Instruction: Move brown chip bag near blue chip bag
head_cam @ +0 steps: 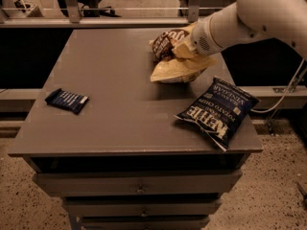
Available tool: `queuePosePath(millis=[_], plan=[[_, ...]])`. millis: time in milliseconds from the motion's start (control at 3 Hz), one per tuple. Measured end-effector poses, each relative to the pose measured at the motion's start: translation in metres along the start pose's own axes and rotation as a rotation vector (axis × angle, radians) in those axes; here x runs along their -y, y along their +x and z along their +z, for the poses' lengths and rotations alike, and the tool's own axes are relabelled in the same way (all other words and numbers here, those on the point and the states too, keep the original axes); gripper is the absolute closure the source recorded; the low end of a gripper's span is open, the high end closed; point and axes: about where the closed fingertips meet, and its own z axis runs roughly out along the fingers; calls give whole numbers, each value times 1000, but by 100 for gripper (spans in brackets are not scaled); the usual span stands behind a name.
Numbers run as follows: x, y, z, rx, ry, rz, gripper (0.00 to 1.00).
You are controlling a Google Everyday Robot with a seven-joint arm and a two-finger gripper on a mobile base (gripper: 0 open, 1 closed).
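The brown chip bag (175, 61), dark brown on top and tan-yellow below, hangs crumpled in my gripper (184, 49) a little above the table's back right part. The gripper is shut on the bag's middle, and the white arm comes in from the upper right. The blue chip bag (218, 110), glossy dark blue with white "Kettle" lettering, lies flat at the table's front right corner, partly over the edge. The brown bag is just behind and to the left of the blue bag, a short gap apart.
A small flat dark blue striped packet (67, 100) lies near the left edge of the grey table (110, 80). Drawers sit below the front edge. A rail and a dark gap run behind the table. A cable hangs at the right.
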Motion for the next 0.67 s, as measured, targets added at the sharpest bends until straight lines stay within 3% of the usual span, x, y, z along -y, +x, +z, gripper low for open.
queuePosePath(millis=[333,667], plan=[[1,22,-18,-10,-1,21,100],[-4,42,-22,1,-44,31,82]])
